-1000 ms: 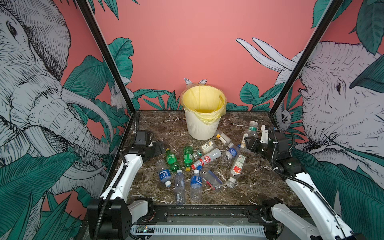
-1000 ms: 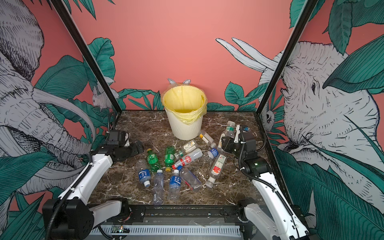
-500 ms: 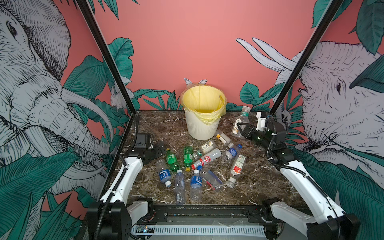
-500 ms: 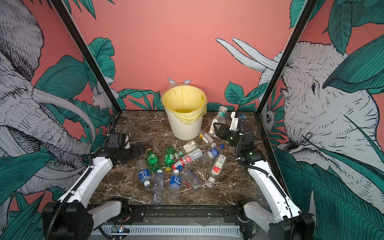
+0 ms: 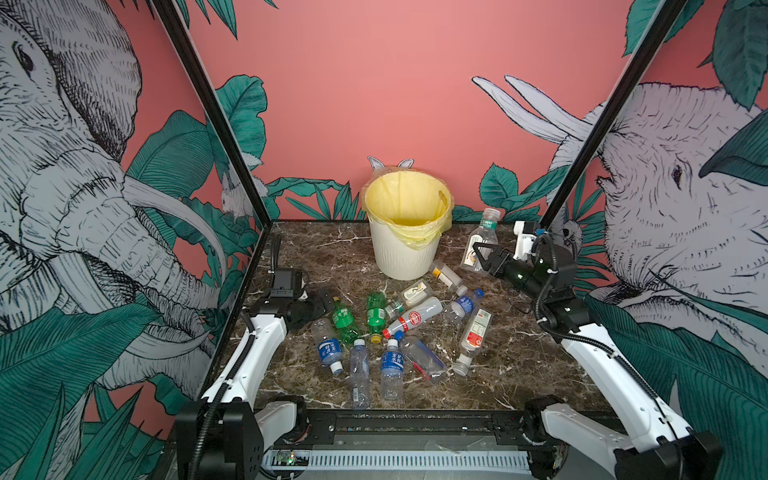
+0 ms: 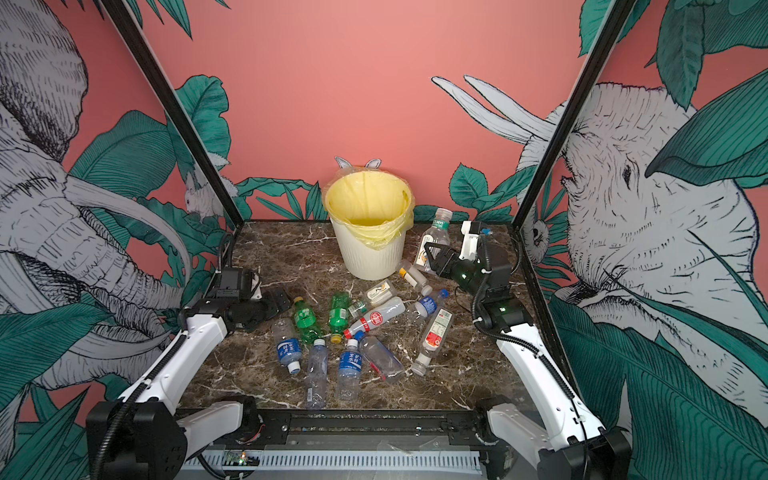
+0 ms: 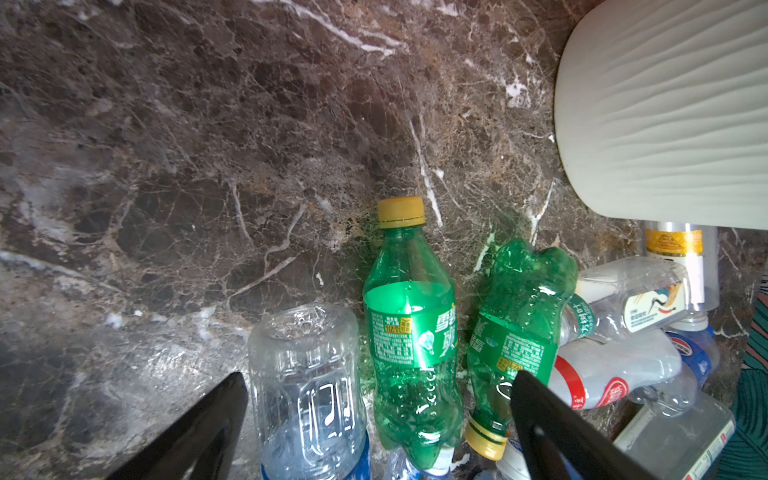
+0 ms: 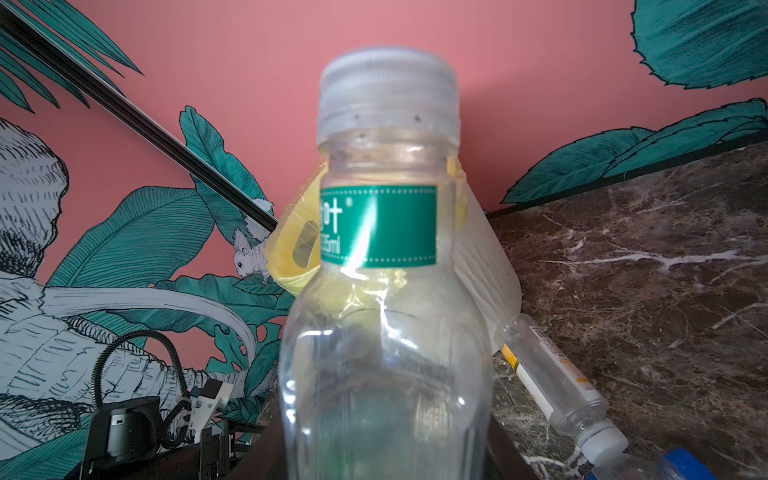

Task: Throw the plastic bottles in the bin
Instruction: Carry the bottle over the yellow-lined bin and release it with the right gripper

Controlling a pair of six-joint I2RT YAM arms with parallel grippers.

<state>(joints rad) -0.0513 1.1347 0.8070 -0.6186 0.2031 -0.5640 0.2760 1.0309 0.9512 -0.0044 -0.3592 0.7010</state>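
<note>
Bin (image 5: pixel 399 257) stands at the back of the table (image 5: pixel 519 353); loose plastic bottles (image 5: pixel 411 320) lie clustered before it. Right gripper (image 5: pixel 478 255) pinches one clear bottle (image 5: pixel 482 237) low on its body, upright beside the bin. Left gripper (image 7: pixel 370 432) hangs spread by a green bottle (image 7: pixel 409 332). Likely light, slick, crushable: grip mid-body, gently.

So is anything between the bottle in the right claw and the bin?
Nothing visible. The right claw holds the clear green-labelled plastic bottle upright, right of the cream ribbed bin with its yellow liner, open air between them. A small clear yellow-banded bottle lies on the table by the bin's base, lower down.
</note>
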